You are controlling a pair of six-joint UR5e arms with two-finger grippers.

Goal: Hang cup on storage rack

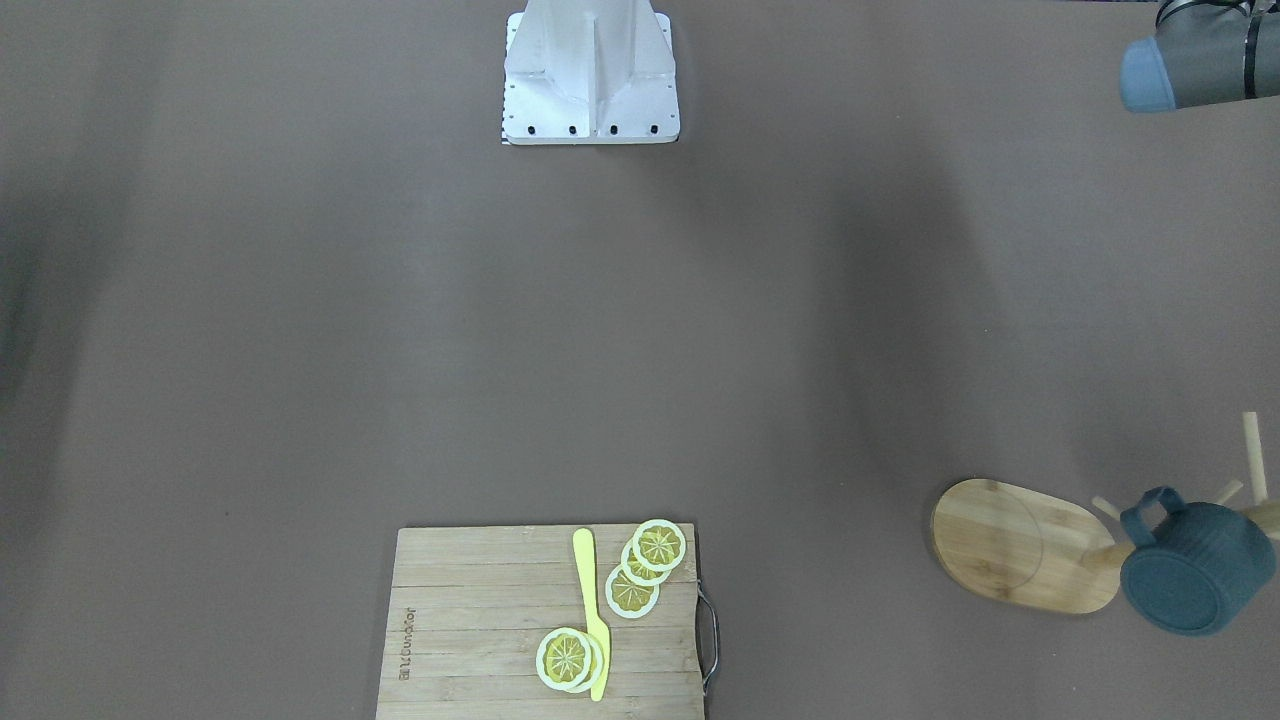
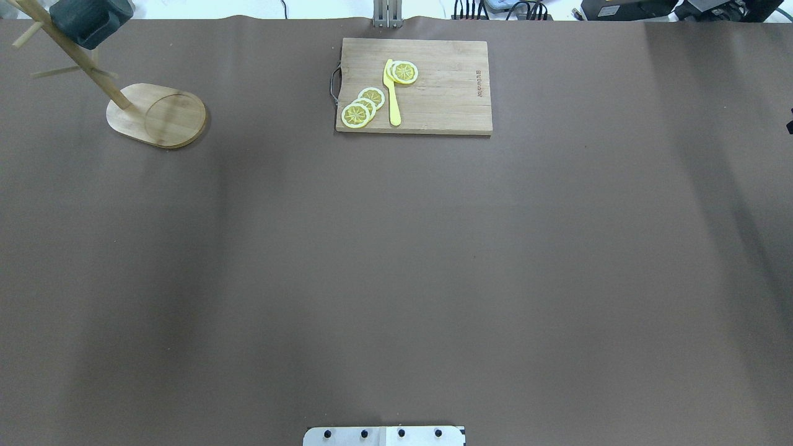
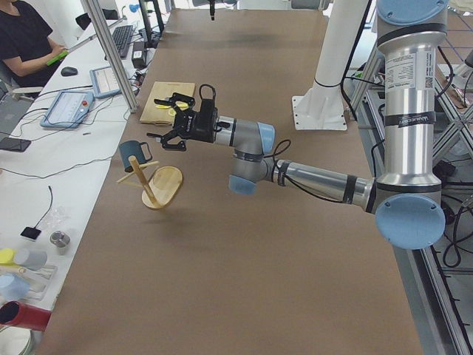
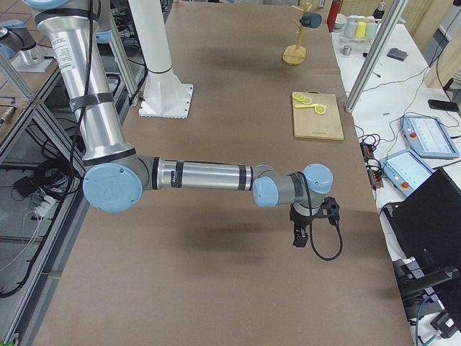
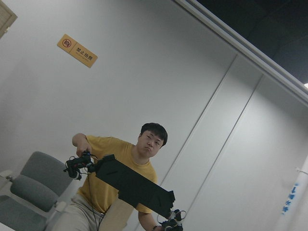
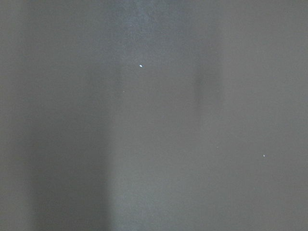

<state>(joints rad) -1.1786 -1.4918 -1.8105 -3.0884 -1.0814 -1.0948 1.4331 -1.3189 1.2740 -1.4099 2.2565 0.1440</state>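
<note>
The dark blue-grey cup [image 1: 1195, 570] sits mouth-first over a peg of the wooden storage rack [image 1: 1020, 545], its bottom toward the front-facing camera. Cup [image 2: 90, 21] and rack [image 2: 161, 114] stand at the far left corner in the overhead view. In the exterior left view my left gripper [image 3: 164, 118] hovers in the air near the cup [image 3: 133, 154], apart from it; it is open. My right gripper [image 4: 301, 238] shows in the exterior right and left views, low over the table near its edge; I cannot tell its state.
A wooden cutting board [image 2: 433, 93] with lemon slices [image 2: 362, 108] and a yellow knife [image 2: 392, 93] lies at the far middle. The robot's base plate [image 1: 590, 70] sits at the near edge. Operators' desks and a seated person [image 3: 26, 41] are beyond the table.
</note>
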